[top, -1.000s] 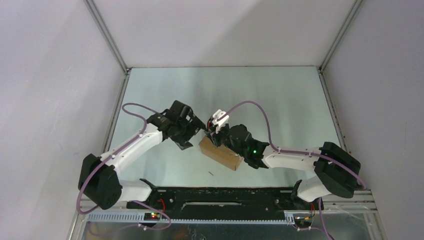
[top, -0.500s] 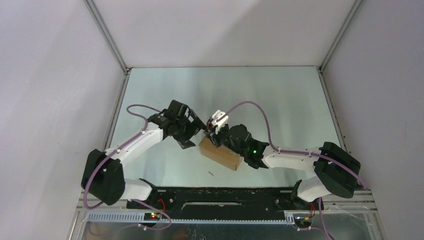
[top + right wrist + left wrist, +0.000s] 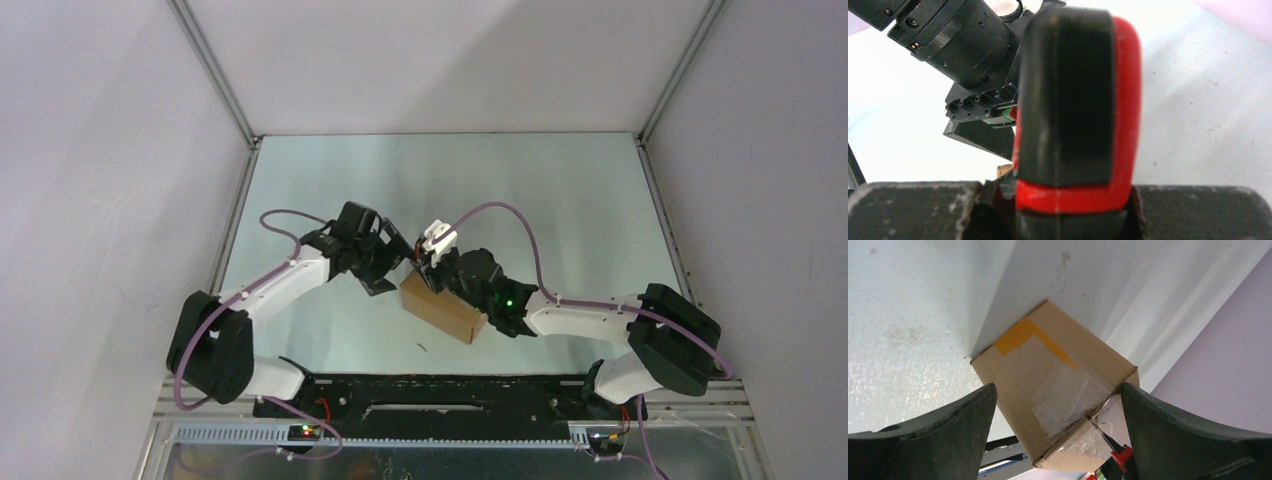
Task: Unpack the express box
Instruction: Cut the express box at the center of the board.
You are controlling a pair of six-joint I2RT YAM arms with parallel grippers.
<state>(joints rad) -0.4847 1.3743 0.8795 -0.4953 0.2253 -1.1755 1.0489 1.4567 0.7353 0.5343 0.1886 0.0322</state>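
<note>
Our left hand gapes either side of the small brown cardboard box, likely to steady it; our right hand clamps the red-and-black utility knife for cutting tape.

Left tool spread wide; right tool seemingly clamped; 2 arms angled inward.

Counter: pale grey-green, faintly glossy, lightly scuffed.
Walls: plain matte lilac-white panels enclosing the counter at back, left and right.
Metal corner strips: rising from the counter's two far corners.
Light: soft, even.
</note>
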